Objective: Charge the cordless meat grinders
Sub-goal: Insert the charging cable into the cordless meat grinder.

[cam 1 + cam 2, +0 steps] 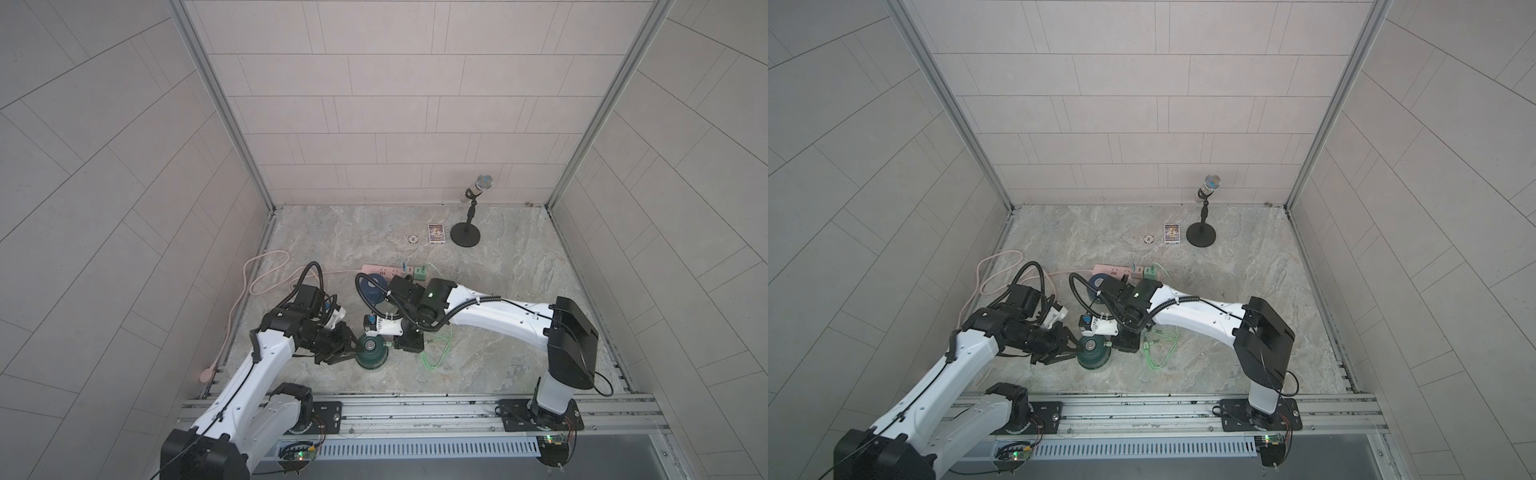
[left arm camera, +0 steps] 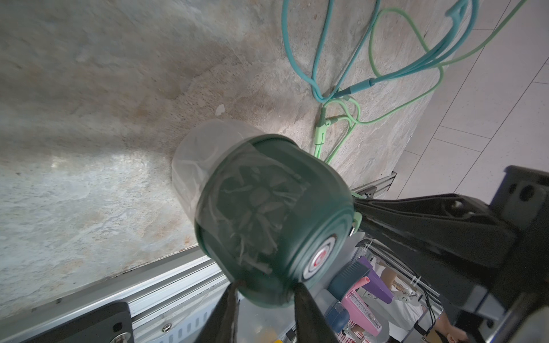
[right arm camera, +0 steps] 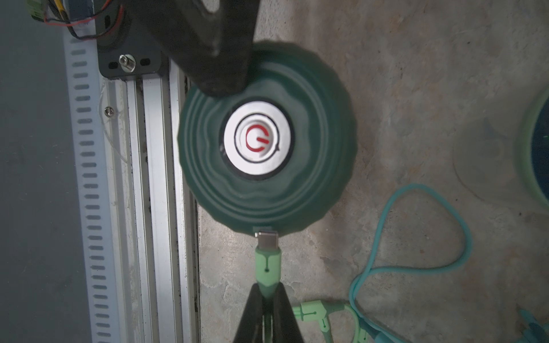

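While the left hand [image 2: 266, 286] braced the dark green grinder [image 3: 267, 193], the right hand [image 3: 268, 288] pinched the green plug [image 3: 268, 261] at its port

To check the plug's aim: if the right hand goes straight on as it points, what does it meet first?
The dark green grinder: the right hand holds the light green plug, whose metal tip sits at the grinder's side port.

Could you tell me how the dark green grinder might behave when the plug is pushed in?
The green grinder looks squat and wide, so tipping seems unlikely. Pushed by the plug, it may slide on the smooth surface unless the left tool braces it.
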Robot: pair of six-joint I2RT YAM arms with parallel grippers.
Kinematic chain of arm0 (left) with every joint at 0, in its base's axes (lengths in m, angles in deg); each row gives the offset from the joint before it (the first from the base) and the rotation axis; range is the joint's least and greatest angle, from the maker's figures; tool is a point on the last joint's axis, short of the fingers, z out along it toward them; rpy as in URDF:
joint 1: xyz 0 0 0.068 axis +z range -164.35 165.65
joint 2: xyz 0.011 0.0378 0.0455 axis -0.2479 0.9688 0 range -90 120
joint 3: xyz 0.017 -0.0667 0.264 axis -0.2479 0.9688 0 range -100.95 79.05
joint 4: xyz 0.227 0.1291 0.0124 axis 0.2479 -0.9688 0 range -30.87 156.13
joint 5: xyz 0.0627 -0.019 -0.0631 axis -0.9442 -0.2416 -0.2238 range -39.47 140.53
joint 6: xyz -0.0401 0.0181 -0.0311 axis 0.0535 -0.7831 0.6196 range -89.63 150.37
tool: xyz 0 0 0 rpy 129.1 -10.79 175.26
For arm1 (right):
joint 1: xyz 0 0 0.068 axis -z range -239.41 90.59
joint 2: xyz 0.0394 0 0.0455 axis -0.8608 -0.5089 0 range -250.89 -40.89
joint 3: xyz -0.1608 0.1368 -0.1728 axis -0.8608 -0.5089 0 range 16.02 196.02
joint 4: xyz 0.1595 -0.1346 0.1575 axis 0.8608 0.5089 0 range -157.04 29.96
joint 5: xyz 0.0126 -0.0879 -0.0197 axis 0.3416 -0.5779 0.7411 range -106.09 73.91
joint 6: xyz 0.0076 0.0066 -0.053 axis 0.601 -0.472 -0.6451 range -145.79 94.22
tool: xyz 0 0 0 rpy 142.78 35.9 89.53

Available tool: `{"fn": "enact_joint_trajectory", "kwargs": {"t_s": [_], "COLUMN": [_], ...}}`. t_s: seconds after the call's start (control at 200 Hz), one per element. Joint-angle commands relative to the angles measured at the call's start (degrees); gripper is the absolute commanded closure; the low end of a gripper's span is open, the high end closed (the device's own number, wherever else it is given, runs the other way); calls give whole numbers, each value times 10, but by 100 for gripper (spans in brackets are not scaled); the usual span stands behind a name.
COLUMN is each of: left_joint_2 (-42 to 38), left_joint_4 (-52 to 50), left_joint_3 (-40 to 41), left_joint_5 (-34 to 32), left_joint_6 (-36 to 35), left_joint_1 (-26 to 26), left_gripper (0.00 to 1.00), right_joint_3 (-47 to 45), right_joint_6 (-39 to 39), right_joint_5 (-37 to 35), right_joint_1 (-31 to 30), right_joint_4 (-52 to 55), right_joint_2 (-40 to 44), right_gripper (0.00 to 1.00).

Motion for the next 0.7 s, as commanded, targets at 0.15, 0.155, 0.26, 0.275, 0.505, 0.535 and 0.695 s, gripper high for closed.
{"fn": "enact_joint_trajectory", "kwargs": {"t_s": [0.15,0.155,0.26,0.275,0.505,0.535,0.695], "left_joint_2": [10,10,11,11,9,9,10], "left_joint_4": [-12,-12,-12,-12,-10,-11,-10], "left_joint_3": [-1,-1,0,-1,-1,0,-1], "left_joint_5": [-24,-24,-25,-24,-24,-24,-24], "left_joint_6": [-16,-16,-17,-16,-13,-12,-13], "left_joint_1": [1,1,1,1,1,1,1], "left_gripper": [67,67,67,67,67,67,67], "right_joint_3": [-6,-6,-8,-9,-6,-6,-1], "right_joint_6": [-11,-11,-11,-10,-11,-10,-10], "right_joint_5": [-4,-4,3,4,17,18,20], "right_joint_1": [9,9,10,9,8,8,5], "right_joint_4": [17,16,18,18,21,22,27], "right_joint_2": [9,9,13,13,8,8,6], "right_gripper": [92,92,92,92,92,92,92]}}
